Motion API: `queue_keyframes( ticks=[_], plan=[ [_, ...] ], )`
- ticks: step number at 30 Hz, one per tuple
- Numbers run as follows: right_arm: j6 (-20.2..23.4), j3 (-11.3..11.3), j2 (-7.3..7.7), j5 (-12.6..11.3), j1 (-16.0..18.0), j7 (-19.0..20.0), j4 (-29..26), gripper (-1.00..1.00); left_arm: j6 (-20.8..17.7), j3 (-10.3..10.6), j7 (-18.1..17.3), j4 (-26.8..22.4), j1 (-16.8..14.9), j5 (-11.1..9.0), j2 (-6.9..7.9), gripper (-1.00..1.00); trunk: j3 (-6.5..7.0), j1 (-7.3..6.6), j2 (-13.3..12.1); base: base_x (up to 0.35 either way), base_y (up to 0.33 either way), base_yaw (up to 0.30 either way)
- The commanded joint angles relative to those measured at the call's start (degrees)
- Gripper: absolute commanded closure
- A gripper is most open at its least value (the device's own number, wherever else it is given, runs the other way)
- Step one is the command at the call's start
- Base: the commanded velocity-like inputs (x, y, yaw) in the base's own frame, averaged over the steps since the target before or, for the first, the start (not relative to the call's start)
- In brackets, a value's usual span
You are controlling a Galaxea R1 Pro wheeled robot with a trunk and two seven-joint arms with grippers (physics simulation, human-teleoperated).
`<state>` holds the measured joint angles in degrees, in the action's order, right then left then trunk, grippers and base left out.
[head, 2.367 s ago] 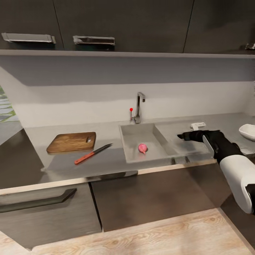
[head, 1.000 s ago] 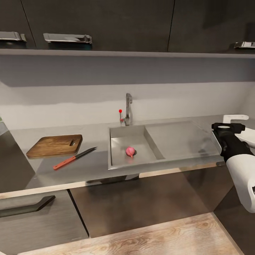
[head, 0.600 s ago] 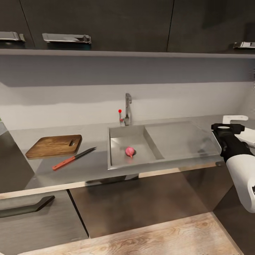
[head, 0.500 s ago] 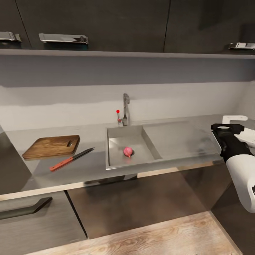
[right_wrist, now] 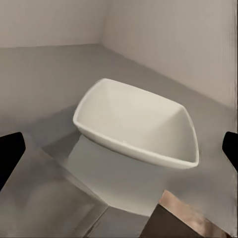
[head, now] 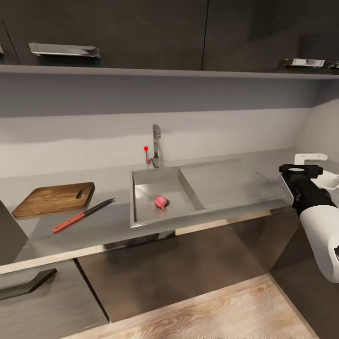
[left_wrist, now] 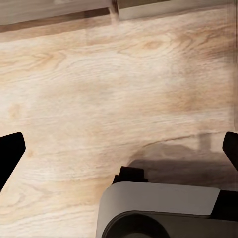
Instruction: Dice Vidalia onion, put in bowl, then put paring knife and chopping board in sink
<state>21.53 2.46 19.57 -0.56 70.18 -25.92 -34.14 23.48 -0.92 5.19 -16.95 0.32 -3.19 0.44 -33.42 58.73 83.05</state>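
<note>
While the onion [head: 161, 202] lies in the sink [head: 141, 217] at 6 o'clock from the tap [head: 155, 146], the right end effector [right_wrist: 119, 148] hangs wide open and empty before the bowl [right_wrist: 139, 121]; grasping the bowl comes next.

No writing to read anywhere.

The dark cabinet fronts [head: 141, 33], the grey countertop [head: 108, 226], the steel sink [head: 188, 216], the wooden chopping board [head: 52, 200], the white bowl [right_wrist: 136, 121] and the red-handled paring knife [head: 80, 216] all carry plain surfaces, with no labels, brands, numbers or signs.
</note>
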Motion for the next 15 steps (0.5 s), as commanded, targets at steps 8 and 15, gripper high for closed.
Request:
queue_keyframes(
  ticks=[8, 15],
  plan=[
    [0.44, 0.26, 0.03, -0.05, 0.04, -0.19, -0.05, -1.00, 0.08, 0.04, -0.01, -0.10, 0.03, -0.33, 0.00, -1.00, -0.05, 0.00, 0.03, 0.000, 0.000, -0.242],
    [0.44, 0.26, 0.03, -0.05, 0.04, -0.18, -0.04, -1.00, 0.08, 0.04, -0.01, -0.10, 0.03, -0.32, 0.00, -1.00, -0.05, 0.00, 0.03, 0.000, 0.000, -0.244]
  ],
)
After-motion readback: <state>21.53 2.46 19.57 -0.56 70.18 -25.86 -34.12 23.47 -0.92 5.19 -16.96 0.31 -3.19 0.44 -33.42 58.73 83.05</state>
